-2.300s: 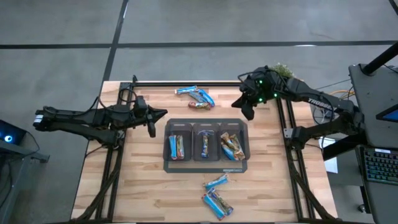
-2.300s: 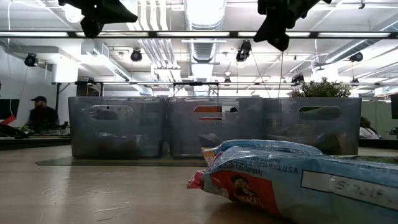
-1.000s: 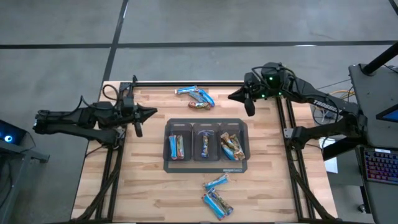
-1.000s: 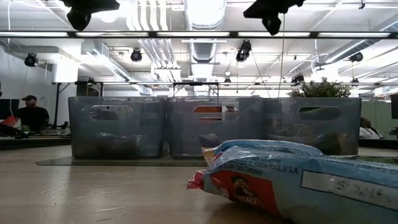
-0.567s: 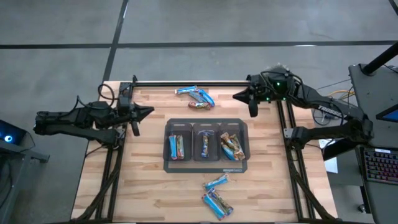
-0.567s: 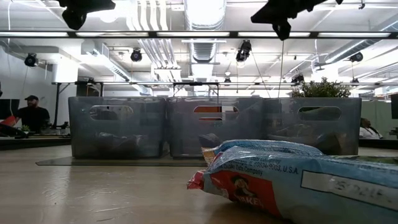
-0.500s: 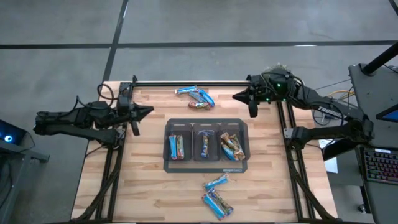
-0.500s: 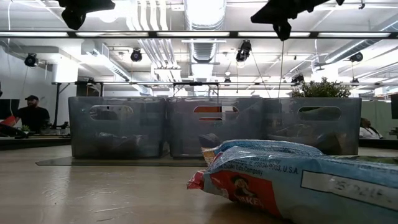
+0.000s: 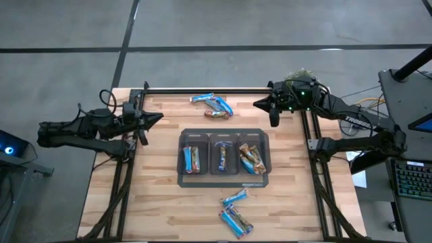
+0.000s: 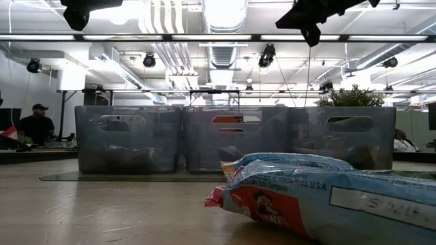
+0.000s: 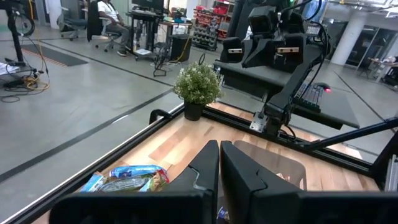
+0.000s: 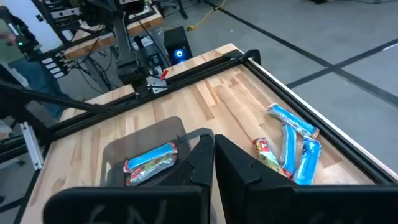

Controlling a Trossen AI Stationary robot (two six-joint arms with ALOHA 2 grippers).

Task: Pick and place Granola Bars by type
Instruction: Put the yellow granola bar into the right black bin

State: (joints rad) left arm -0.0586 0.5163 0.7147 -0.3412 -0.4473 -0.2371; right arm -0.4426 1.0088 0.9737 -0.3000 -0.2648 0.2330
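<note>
Left gripper (image 9: pixel 144 128) hangs over the table's (image 9: pixel 155 202) left edge, well apart from the tray (image 9: pixel 223 178), fingers (image 11: pixel 205 163) pressed together with nothing between them. Right gripper (image 9: pixel 273 113) hangs over the far right part of the table, near the rail, its fingers (image 12: pixel 202 149) likewise closed together and holding nothing. Tray sits mid-table with three compartments side by side: left one (image 9: pixel 192 159) holds blue-wrapped bars, middle one (image 9: pixel 222 156) a dark blue bar or two, right one (image 9: pixel 252 159) a mix of orange-brown and light blue bars lying askew. Loose bars in two clusters outside the tray. Far cluster (image 9: pixel 212 104) lies near the table's back edge, between the two grippers: three light blue bars and a reddish-brown one, touching or overlapping; the right wrist view shows the same group (image 12: pixel 287 144). Near cluster (image 9: pixel 235 212) lies at the front edge, just in front of the tray: light blue bars, partly overlapping; one of these (image 10: pixel 320 195) fills the low view's foreground. A small potted plant (image 11: pixel 198 84) stands at the table's far right corner. A seated person (image 10: pixel 35 125) shows in the room behind.
</note>
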